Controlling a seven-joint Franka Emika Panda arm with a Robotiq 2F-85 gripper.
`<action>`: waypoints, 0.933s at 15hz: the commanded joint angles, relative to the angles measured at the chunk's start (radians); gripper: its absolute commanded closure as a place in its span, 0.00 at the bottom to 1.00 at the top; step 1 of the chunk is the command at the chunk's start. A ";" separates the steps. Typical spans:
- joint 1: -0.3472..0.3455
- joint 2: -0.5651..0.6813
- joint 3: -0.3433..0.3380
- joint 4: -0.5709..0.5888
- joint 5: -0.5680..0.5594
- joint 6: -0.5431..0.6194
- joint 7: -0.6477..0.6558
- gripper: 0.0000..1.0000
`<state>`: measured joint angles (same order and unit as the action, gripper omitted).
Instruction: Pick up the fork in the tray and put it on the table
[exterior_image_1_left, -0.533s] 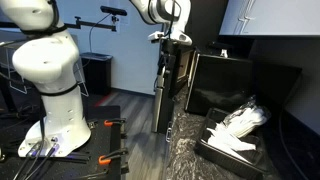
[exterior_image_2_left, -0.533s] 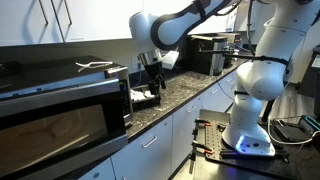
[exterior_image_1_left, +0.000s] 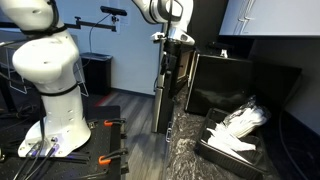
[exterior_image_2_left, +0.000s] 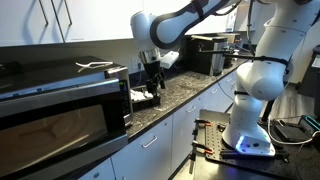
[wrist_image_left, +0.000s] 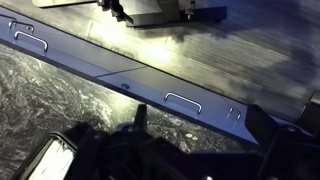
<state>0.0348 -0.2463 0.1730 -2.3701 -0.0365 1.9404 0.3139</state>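
The black tray (exterior_image_1_left: 212, 150) sits on the marbled table (exterior_image_1_left: 185, 140) and holds a heap of white pieces (exterior_image_1_left: 245, 118). A slim pale piece (exterior_image_1_left: 233, 146) lies flat in the tray in front of the heap. It looks like the fork, but it is too small to be sure. The tray also shows in an exterior view (exterior_image_2_left: 143, 100), next to the microwave. My gripper (exterior_image_2_left: 152, 82) hangs open and empty above the counter edge. It also shows in an exterior view (exterior_image_1_left: 171, 58) and in the wrist view (wrist_image_left: 200, 125), where nothing lies between the fingers. The wrist view shows a corner of the tray but no fork.
A microwave (exterior_image_2_left: 60, 110) stands beside the tray, with a white object (exterior_image_2_left: 95, 66) on top. A tall black panel (exterior_image_1_left: 225, 85) stands behind the tray. Drawer fronts with handles (wrist_image_left: 183, 99) run below the counter edge. A mat with orange tools (exterior_image_1_left: 105, 140) lies on a raised stand by the robot base.
Almost nothing has changed. The arm has shifted very slightly, and the gripper stays open and empty.
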 joint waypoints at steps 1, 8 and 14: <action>-0.013 -0.030 -0.042 -0.014 0.047 0.066 0.101 0.00; -0.107 -0.079 -0.105 -0.036 0.008 0.165 0.313 0.00; -0.222 -0.055 -0.160 -0.022 -0.057 0.238 0.494 0.00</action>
<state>-0.1442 -0.3047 0.0316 -2.3822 -0.0581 2.1286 0.7163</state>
